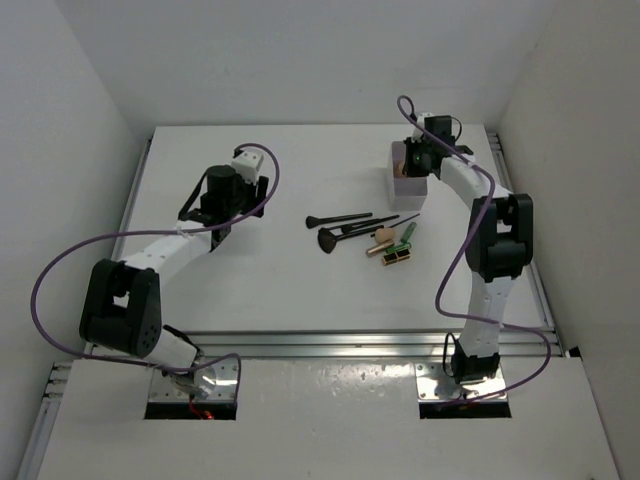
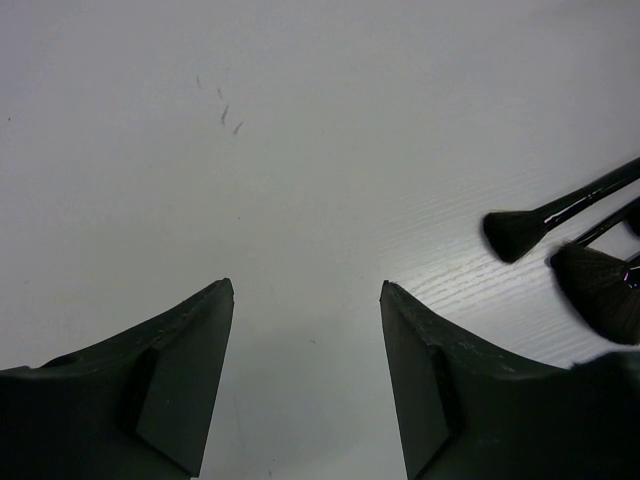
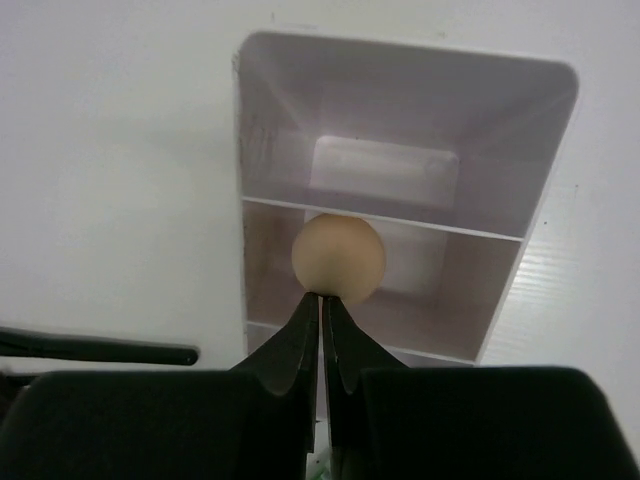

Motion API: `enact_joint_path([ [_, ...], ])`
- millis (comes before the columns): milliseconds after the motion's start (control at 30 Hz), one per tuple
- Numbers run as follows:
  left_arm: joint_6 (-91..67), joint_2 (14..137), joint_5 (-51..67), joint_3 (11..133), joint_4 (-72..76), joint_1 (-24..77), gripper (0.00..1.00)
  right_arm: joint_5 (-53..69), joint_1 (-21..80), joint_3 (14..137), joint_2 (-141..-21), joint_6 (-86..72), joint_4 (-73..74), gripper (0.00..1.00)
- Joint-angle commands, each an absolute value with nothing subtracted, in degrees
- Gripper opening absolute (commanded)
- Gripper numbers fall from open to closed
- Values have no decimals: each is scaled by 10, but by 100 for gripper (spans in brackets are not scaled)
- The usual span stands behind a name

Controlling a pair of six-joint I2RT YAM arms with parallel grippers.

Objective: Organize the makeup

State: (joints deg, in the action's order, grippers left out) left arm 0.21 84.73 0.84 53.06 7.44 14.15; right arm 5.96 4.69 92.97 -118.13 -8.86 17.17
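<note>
My right gripper [image 3: 321,298] is shut on the tip of a peach sponge [image 3: 339,256] and holds it over the middle compartment of the translucent white box [image 3: 560,150]. In the top view that gripper [image 1: 413,160] hangs over the box [image 1: 408,184] at the back right. Thin black brushes [image 1: 345,219], a fan-headed brush [image 1: 328,240], a second peach sponge [image 1: 381,238], a green tube [image 1: 408,237] and a gold-brown tube [image 1: 397,260] lie mid-table. My left gripper [image 2: 307,290] is open and empty above bare table, left of the brush heads [image 2: 515,232].
The left arm [image 1: 170,245] stretches across the left half of the table. A black brush handle [image 3: 100,347] lies left of the box in the right wrist view. White walls close the table at the back and both sides.
</note>
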Motion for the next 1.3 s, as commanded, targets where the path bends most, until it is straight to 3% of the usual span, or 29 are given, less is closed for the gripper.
enact_joint_path([
  [0,4,820,9,528,100,135,66,61,46,951,-1190,-105,175,4],
  [167,10,820,9,523,100,135,66,45,45,890,-1175,-105,164,3],
  [433,10,820,9,523,100,135,66,47,45,889,-1154,-107,174,3],
  [567,10,820,14,523,100,135,66,57,45,900,-1131,-105,178,10],
  [700,10,820,14,523,105,135,66,80,45,906,-1100,-111,169,29],
  [933,20,825,14,523,105,135,66,98,45,908,-1073,-120,169,30],
  [1067,20,825,14,523,105,135,66,136,48,906,-1050,-110,241,43],
  [1267,15,820,14,506,111,135,66,129,109,846,-1017,-4,382,77],
])
